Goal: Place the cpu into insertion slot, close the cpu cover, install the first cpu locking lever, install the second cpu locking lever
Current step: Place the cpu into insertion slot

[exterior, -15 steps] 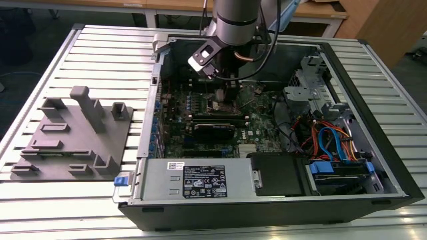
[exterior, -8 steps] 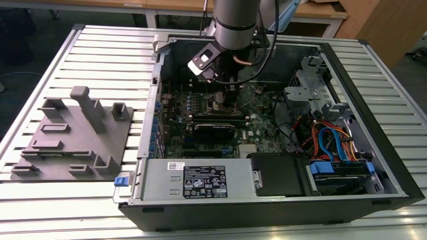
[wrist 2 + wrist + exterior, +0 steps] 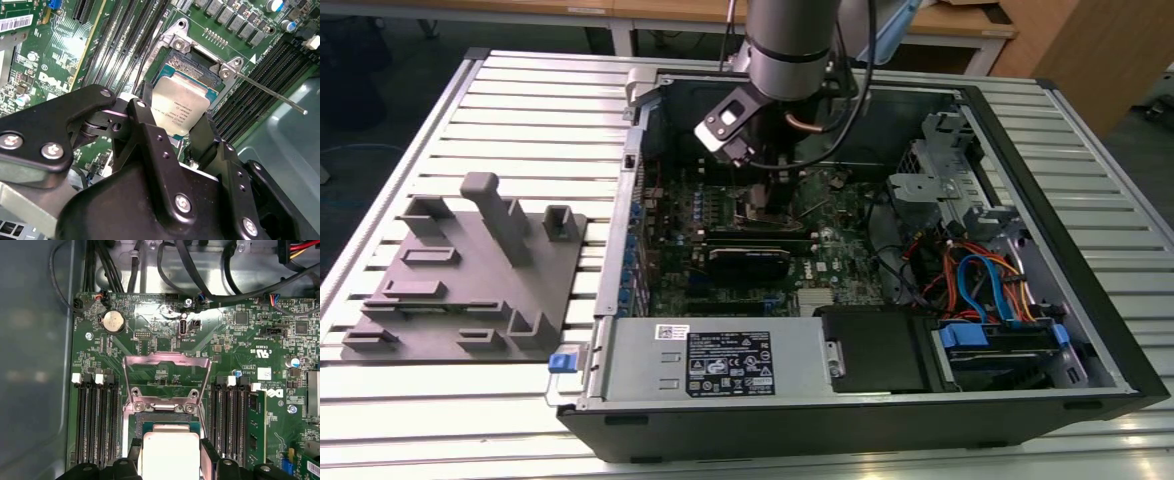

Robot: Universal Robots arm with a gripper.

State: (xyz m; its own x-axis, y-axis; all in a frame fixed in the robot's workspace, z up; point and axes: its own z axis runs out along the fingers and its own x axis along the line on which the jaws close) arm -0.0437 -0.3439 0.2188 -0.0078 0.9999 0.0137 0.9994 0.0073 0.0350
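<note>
An open computer case (image 3: pixel 854 425) is lying on its side on the slatted tabletop (image 3: pixel 520 100), taking up the middle and the stretch toward the edge on the exterior view's right. A grey moulded fixture (image 3: pixel 467 270) is sitting near the edge on the exterior view's left.

Inside the case a green motherboard (image 3: pixel 834 250) is covering the floor. A silver power supply (image 3: pixel 720 360) is lying along the wall nearest the exterior camera, and blue, orange and red cables (image 3: pixel 974 278) are filling the corner beside it.

The arm is reaching down into the case, its gripper (image 3: pixel 175 117) hanging right at the insertion slot (image 3: pixel 167 419). The jaws are standing narrow, a black finger (image 3: pixel 205 135) pressing on each of two opposite edges of the cpu (image 3: pixel 170 452), so the chip is being gripped between them. In both wrist views the cpu is overlapping the slot, leaving uncovered the dark strip next to the cover's hinge (seated or hovering, I cannot tell).

The cpu cover (image 3: pixel 165 359) is lying flipped back beyond the slot, green board showing through its cut-out. A thin locking lever (image 3: pixel 270 92) is sticking out free from the slot's corner, across the memory slots (image 3: pixel 265 62).
</note>
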